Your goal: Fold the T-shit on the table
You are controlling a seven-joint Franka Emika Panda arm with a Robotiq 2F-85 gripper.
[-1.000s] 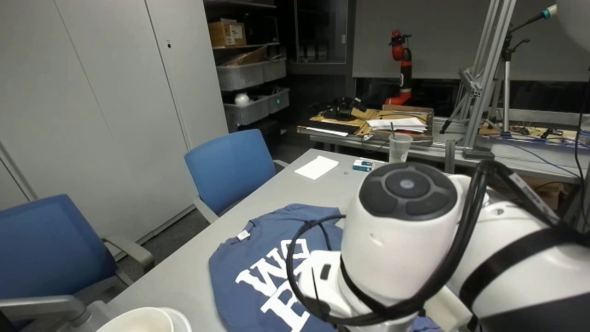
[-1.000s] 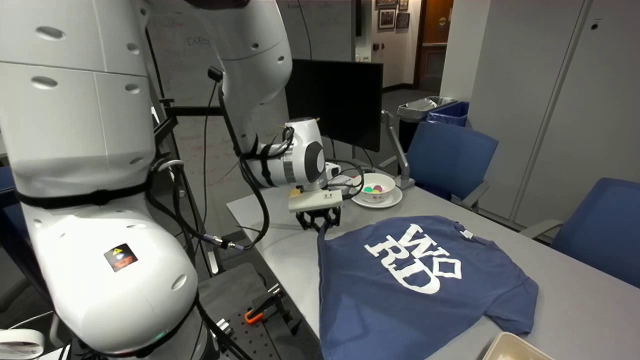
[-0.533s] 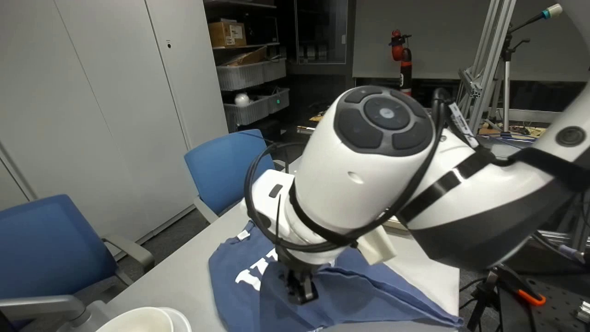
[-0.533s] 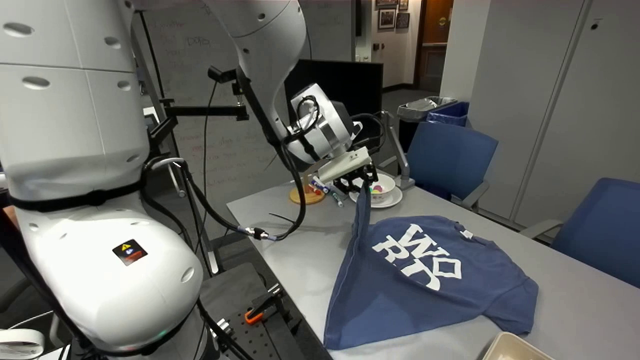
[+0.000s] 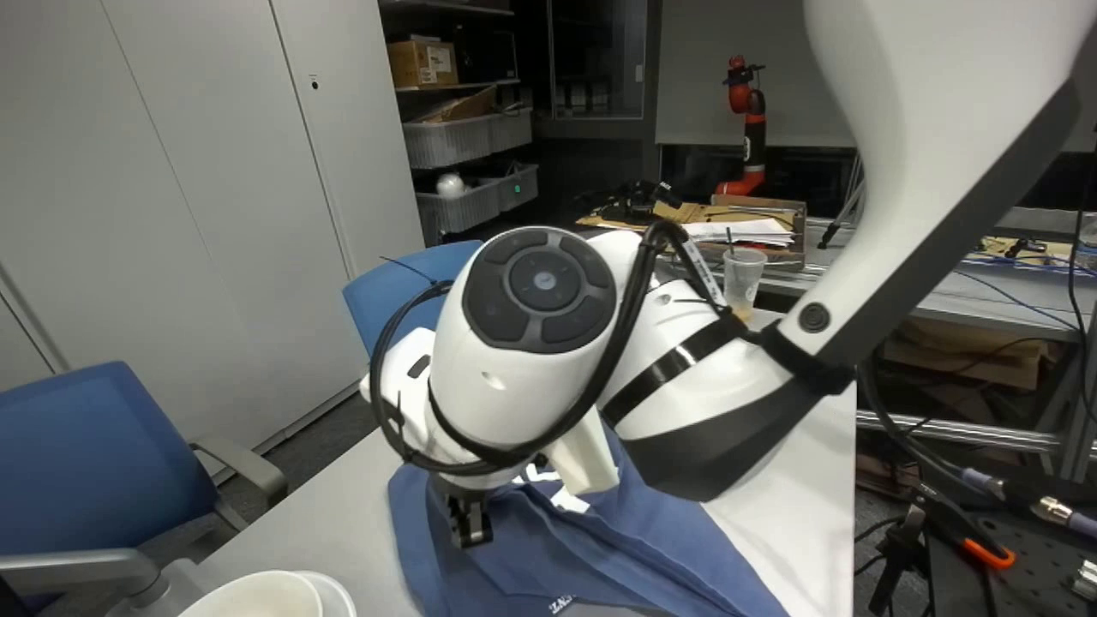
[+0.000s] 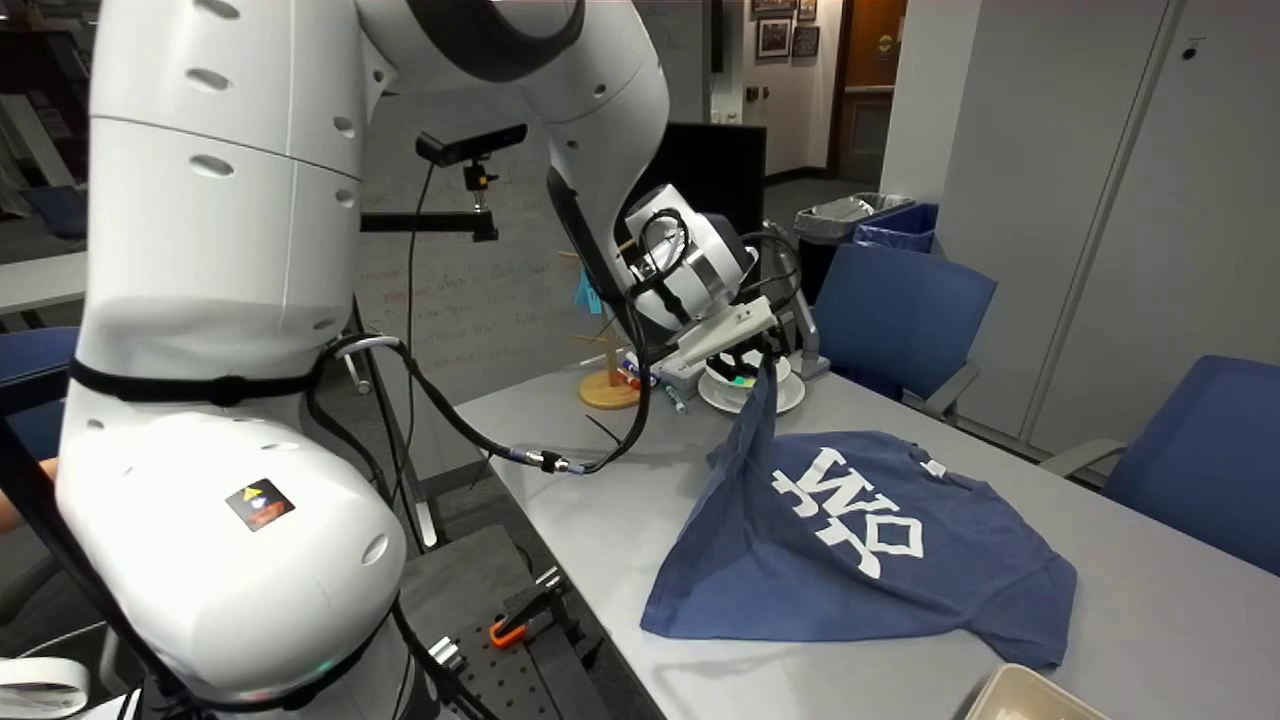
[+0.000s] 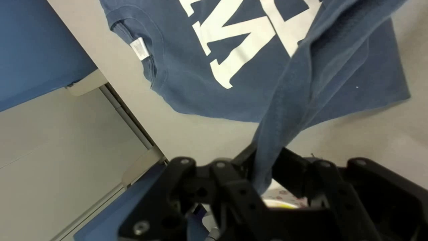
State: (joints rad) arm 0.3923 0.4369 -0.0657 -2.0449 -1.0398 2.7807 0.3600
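Shows matt, soft-looking cloth in the T-shirt [image 6: 850, 600] on the table [image 6: 1170, 620], and a smooth, faint sheen on the table itself. Gleams hard, like plastic, on the arm [image 6: 230, 265] reaching over the table; looks dull, with shiny metal screws [image 7: 141, 227], at the gripper [image 7: 265, 160] above it. Looks smooth and glazed on the bowl [image 5: 257, 596] and plate [image 5: 341, 600] on the table, like wood at the stand [image 6: 608, 392] there, and matt, fabric-like on the chair backs [image 5: 94, 463] beside it.
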